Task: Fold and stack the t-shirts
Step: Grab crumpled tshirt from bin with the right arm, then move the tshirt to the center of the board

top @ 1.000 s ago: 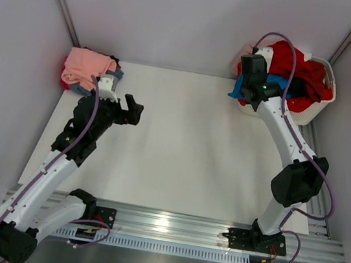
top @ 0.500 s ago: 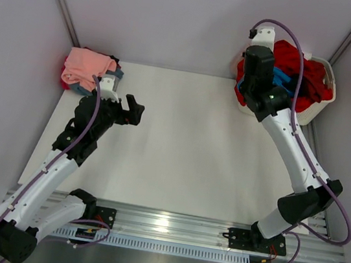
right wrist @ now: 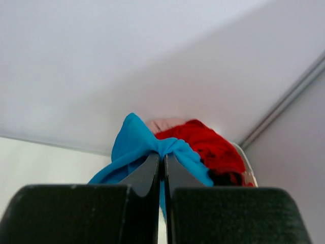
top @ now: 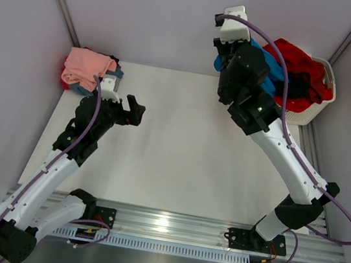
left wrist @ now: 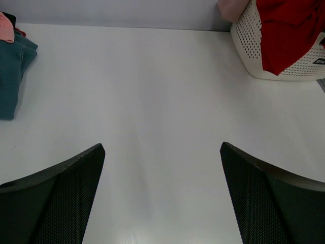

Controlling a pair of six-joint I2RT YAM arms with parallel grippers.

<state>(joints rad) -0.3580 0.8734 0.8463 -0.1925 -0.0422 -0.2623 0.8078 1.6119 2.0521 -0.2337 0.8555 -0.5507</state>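
Right arm has swung up and away from the basket (top: pixel 315 106) since a second ago, pulling the blue t-shirt (top: pixel 273 65) with it; left arm unchanged. Right gripper (right wrist: pixel 163 161) is pinched fully closed on a bunched fold of that soft bright cloth, which fans out just past its fingertips; behind it a crumpled red t-shirt (right wrist: pixel 203 142) heaps over the white perforated plastic rim. Left gripper (left wrist: pixel 162 147) gapes wide, holding nothing, well above the smooth white table (left wrist: pixel 152 91); black textured pads. Folded pile (top: pixel 86 68), salmon pink on top, lies just beyond it to its left.
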